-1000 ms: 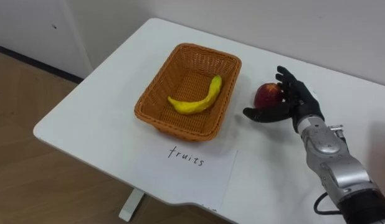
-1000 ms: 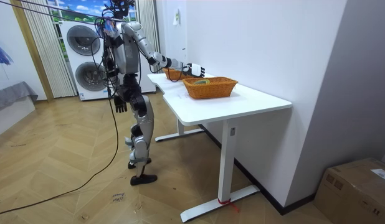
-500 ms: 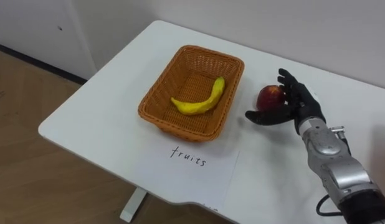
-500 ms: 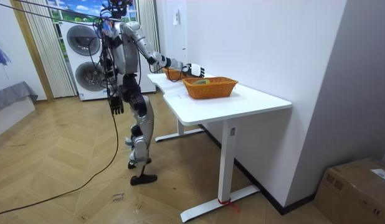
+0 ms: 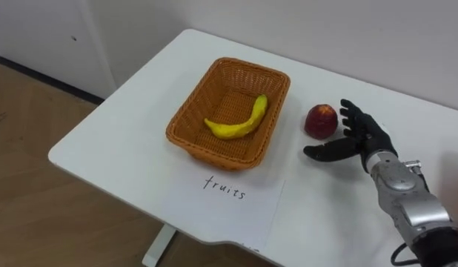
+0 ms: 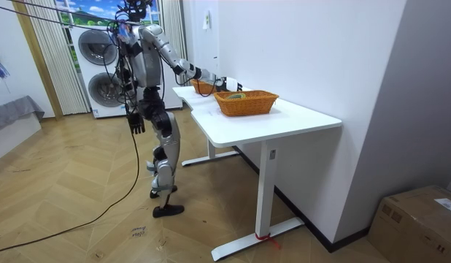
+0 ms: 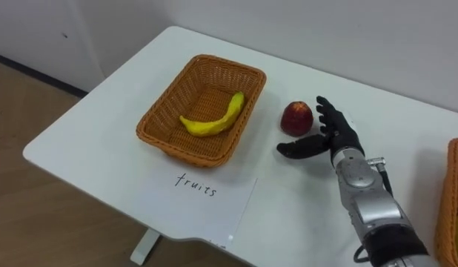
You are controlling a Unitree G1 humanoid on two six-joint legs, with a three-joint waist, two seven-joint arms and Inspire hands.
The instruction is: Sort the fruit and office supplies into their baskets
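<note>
1. Sitting on the white table [image 5: 118, 141], the apple [image 5: 321, 121] lies just to the left of the right hand [image 5: 362, 142], close to its fingertips. It is not held.
2. Round and deep red, the apple has a paler, yellowish patch near its top.
3. The right hand rests low over the table with its fingers spread and straight. Its thumb points out to the left below the apple, and it grips nothing.
4. Further left stands a woven orange-brown basket [image 5: 181, 124], near the apple but apart from it. A yellow banana [image 5: 236, 124] lies curved inside.
5. A sheet of paper [image 5: 236, 211] with a handwritten word lies flat in front of the basket.
6. A second woven basket [image 7: 451, 200] shows at the right edge.
7. In the room view the robot stands at the table's long side, right arm stretched over it. Its left hand [image 6: 136, 121] hangs by its side; that hand is open.
</note>
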